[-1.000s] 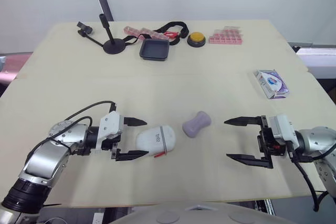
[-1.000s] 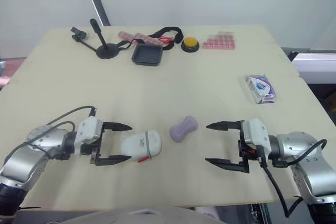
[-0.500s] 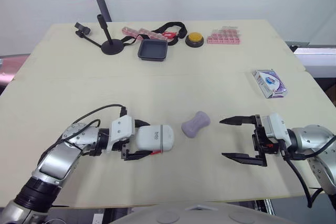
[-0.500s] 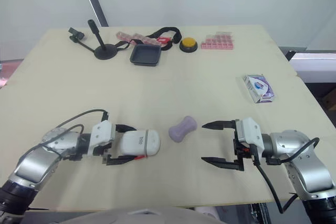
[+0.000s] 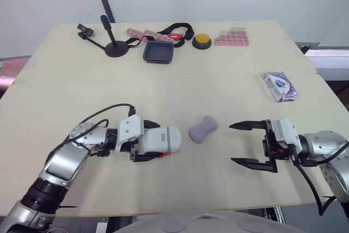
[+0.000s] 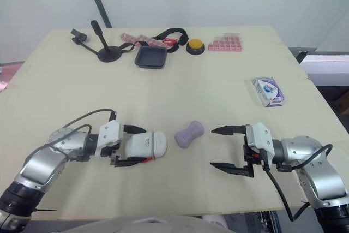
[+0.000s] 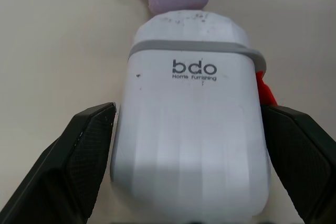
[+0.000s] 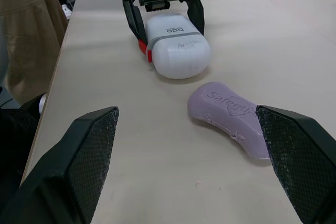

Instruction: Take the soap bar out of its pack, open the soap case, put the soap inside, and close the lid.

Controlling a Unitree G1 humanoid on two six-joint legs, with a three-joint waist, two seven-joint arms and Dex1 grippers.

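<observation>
In the head views, our left arm lies low over the table [image 5: 191,80], forearm reaching rightward. The left gripper [image 5: 150,141] has one finger on the case's [image 5: 166,138] far side and one on its near side, not yet clamping it. The case lies on its side, closed, rounded end toward the soap [image 5: 203,129], which sits unwrapped just to its right across a small gap. Our right arm comes in from the right. The right gripper [image 5: 233,143] points left at the soap with its fingers spread wide, and bare table lies between them. The pack [image 5: 281,86] lies near the right edge, well apart from the soap. A stand [image 5: 114,47], a tray [image 5: 158,53] and a button [image 5: 203,40] line the far edge. The middle is open, and the case lies well in from the near edge.

In the left wrist view, the fingers [image 7: 84,150] stand open beside both long sides of the case. We read "bdo" on its lid, and a red latch [image 7: 266,94] juts out beside one finger. The soap's end peeks past the case; here we cannot tell whether they touch.

In the right wrist view, our own fingers stand far apart with the soap between and beyond them, lettering pressed into its top. Beyond it, a clear gap parts the soap from the case, not yet held.
</observation>
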